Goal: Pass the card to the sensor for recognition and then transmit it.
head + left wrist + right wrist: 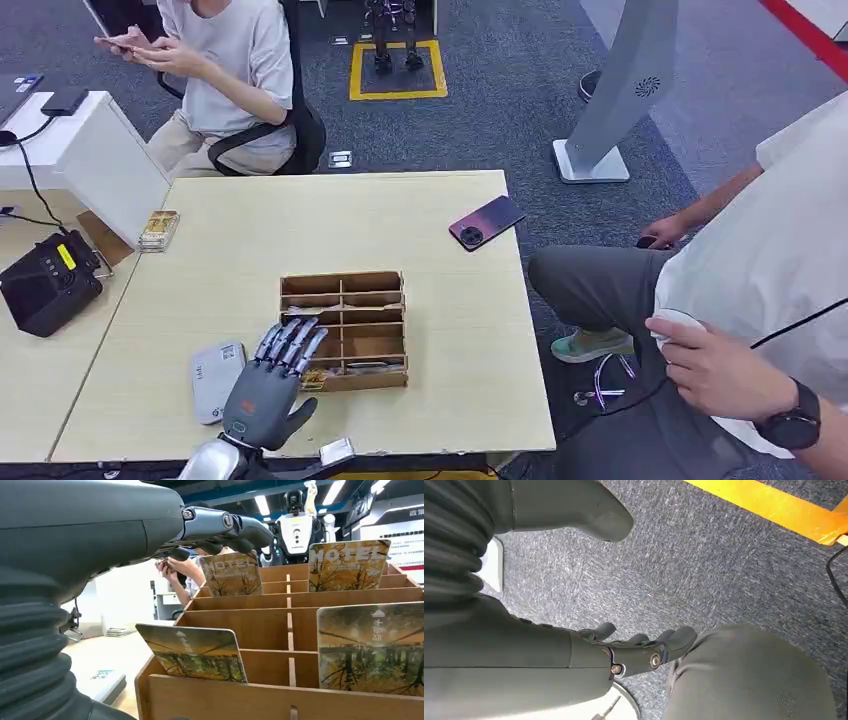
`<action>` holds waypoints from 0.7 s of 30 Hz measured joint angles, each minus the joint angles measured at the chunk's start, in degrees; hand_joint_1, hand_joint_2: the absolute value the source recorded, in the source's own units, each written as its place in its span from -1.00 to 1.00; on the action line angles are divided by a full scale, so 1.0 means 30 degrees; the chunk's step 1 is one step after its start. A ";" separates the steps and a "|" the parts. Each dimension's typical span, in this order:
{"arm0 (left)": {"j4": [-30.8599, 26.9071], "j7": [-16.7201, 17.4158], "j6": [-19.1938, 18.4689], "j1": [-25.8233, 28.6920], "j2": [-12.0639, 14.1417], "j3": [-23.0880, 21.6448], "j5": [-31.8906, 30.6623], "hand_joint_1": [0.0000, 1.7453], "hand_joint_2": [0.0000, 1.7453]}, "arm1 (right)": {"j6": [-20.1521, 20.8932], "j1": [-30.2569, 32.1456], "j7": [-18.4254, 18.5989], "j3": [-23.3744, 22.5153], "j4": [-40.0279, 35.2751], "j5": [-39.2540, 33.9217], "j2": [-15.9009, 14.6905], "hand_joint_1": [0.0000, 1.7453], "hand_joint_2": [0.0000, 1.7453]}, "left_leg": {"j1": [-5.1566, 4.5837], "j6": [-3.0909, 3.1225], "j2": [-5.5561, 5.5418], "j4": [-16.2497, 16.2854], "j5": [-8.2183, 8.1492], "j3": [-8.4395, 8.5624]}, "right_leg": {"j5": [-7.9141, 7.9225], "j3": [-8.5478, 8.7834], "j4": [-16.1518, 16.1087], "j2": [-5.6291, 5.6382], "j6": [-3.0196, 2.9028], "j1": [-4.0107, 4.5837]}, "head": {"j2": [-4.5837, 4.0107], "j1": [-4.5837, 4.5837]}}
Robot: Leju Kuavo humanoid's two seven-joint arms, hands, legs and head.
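Left hand (268, 388), nearest the camera, lies over the table's (440, 300) near edge, fingers extended and slightly apart, holding nothing; fingertips reach the near-left corner of one wooden card rack (345, 329). Four cards show in the left wrist view: card (195, 652) in the near-left slot, another near-right (371, 647), two further back. One grey sensor (214, 378) lies just left of the hand. One phone (486, 222) lies far right. Right hand (631, 650) hangs above carpet, fingers loosely apart, empty.

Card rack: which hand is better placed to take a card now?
Left. The left hand hovers open at the wooden rack, fingers over its near-left slots where a card stands. The right hand hangs over the floor, holding nothing.
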 joint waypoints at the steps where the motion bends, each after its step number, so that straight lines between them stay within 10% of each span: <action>1: 0.0000 -0.0007 0.0000 0.0001 0.0000 0.0066 -0.0007 -1.00 1.00 | 0.0000 0.0000 -0.0007 0.0000 0.0000 0.0000 0.0000 -1.00 1.00 | 0.0000 0.0000 0.0000 0.0000 0.0000 0.0000 | 0.0000 0.0000 0.0000 0.0000 0.0000 0.0000 | 0.0000 0.0000; 21: 0.0000 0.0000 0.0000 0.0007 0.0000 0.0198 -0.0051 -1.00 1.00 | 0.0000 -0.0001 -0.0014 0.0000 0.0000 0.0000 0.0000 -1.00 1.00 | 0.0000 0.0000 -0.0001 0.0000 0.0000 -0.0001 | 0.0000 0.0000 0.0000 0.0000 0.0000 0.0000 | 0.0000 0.0000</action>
